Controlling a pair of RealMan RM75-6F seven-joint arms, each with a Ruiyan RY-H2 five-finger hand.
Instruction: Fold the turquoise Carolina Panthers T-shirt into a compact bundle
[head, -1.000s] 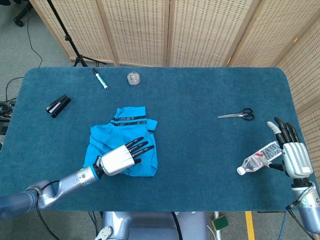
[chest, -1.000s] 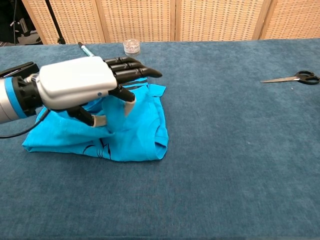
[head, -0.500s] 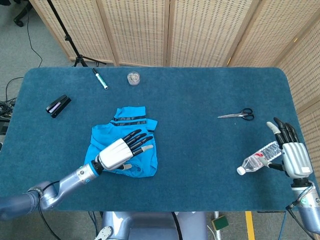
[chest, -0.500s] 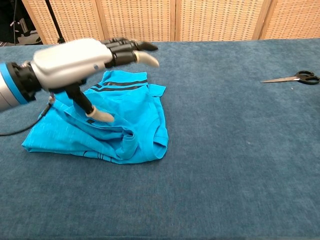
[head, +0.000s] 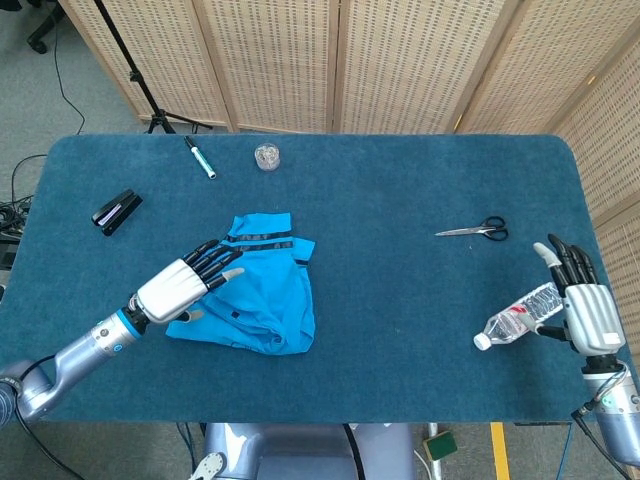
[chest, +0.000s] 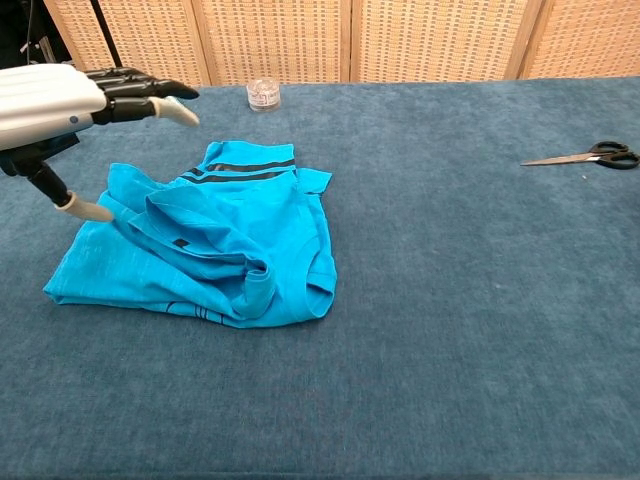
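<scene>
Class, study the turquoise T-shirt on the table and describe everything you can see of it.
The turquoise T-shirt is soft, thin-looking fabric, loosely folded into a rumpled bundle on the blue table. Dark stripes cross its far edge; a dark print peeks out near the front. The left hand hovers at its left edge, fingers spread, its thumb tip close to the cloth.

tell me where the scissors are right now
The scissors lie on the right half of the table in the head view, well right of the T-shirt and just beyond the water bottle.
</scene>
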